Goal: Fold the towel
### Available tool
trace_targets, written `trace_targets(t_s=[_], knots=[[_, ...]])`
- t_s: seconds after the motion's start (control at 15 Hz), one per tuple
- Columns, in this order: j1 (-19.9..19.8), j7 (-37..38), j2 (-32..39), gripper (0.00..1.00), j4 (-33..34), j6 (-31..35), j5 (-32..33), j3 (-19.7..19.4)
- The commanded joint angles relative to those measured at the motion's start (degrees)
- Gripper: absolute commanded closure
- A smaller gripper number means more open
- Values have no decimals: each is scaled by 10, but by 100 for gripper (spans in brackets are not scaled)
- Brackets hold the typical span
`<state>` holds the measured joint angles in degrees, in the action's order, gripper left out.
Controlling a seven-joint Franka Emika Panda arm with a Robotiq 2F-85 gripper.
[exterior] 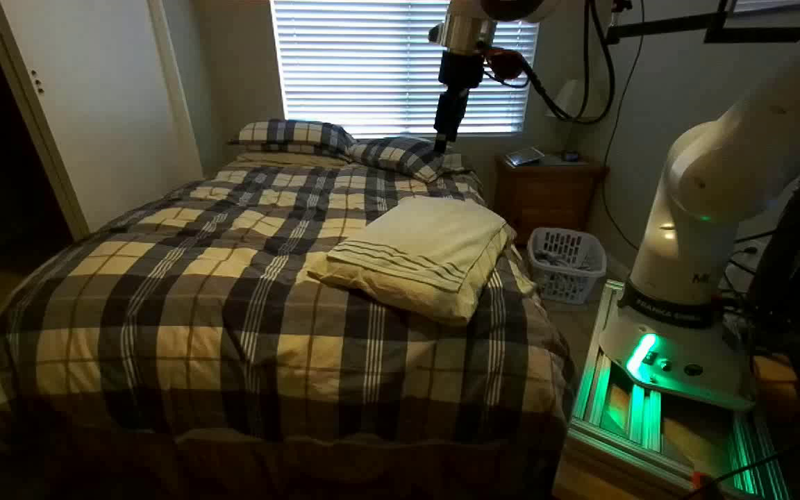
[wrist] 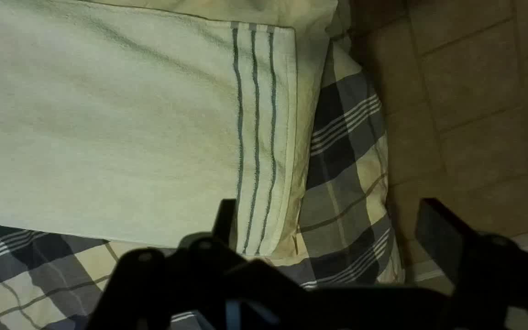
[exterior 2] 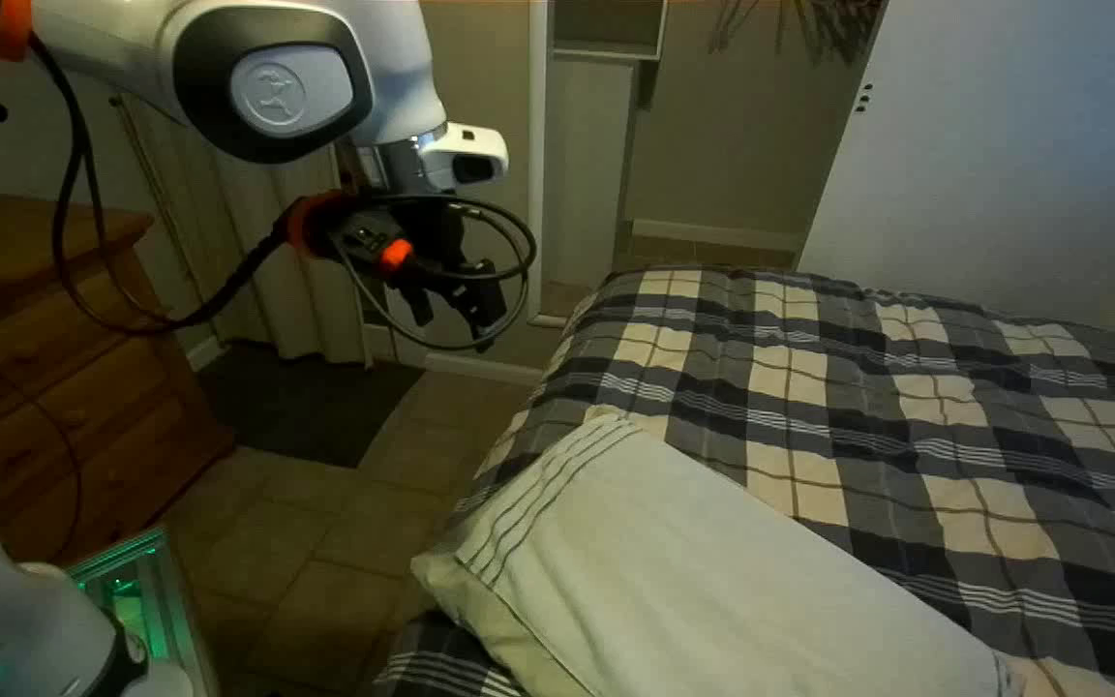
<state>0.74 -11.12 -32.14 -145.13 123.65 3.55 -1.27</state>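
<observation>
Your gripper (wrist: pixel 327 222), jaws spread wide, hangs higher than the cream pillow (exterior: pixel 428 303), on top of which your towel (wrist: pixel 131 128) lies pale and mostly flat, lightly creased, three dark wavy stripes running along one hemmed end near that pillow's edge.

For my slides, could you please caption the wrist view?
Open, empty gripper; beyond it, a striped towel on a pillow, plaid bedspread below.
</observation>
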Motion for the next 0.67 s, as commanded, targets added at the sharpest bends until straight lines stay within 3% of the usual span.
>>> trace_targets(t_s=[0.0, 0.6], knots=[[4, 2, 0, 0, 1, -2, 2, -3], [0, 1, 12, 0, -21, 17, 20, 3]])
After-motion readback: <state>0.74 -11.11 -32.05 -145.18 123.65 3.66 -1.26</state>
